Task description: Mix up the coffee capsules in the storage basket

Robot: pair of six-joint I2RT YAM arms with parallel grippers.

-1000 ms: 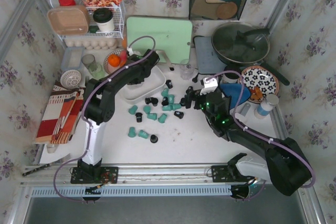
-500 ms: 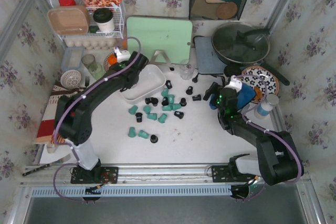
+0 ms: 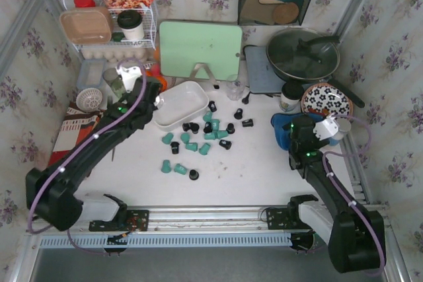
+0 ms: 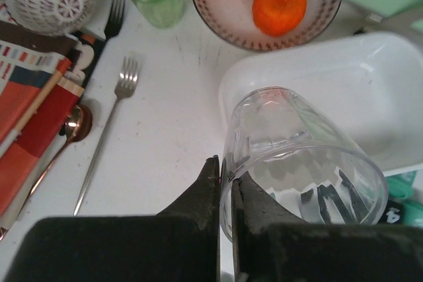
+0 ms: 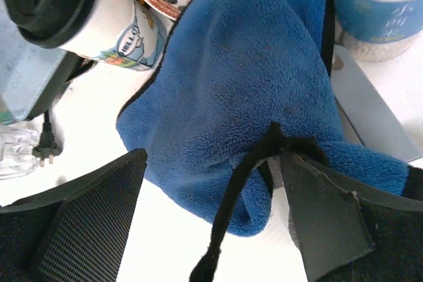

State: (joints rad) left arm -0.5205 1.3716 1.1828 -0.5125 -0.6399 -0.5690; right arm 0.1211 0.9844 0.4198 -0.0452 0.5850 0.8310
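The storage basket is a shallow white tub with rounded corners. It sits empty on the bench, left of centre, turned at a slant from near left to far right. The coffee capsules, small teal and black tapered pods, lie scattered on the bench outside it. Most cluster just off its right, nearer side, and a few lie apart, closer to the near edge.

We log the left arm with its elbow swung out to the far left and its forearm reaching diagonally forward. Its tool has both fingers pressed together on the wall of a clear glass. The right arm runs up the right side, wrist turned inward, and its tool stands with jaws wide apart.
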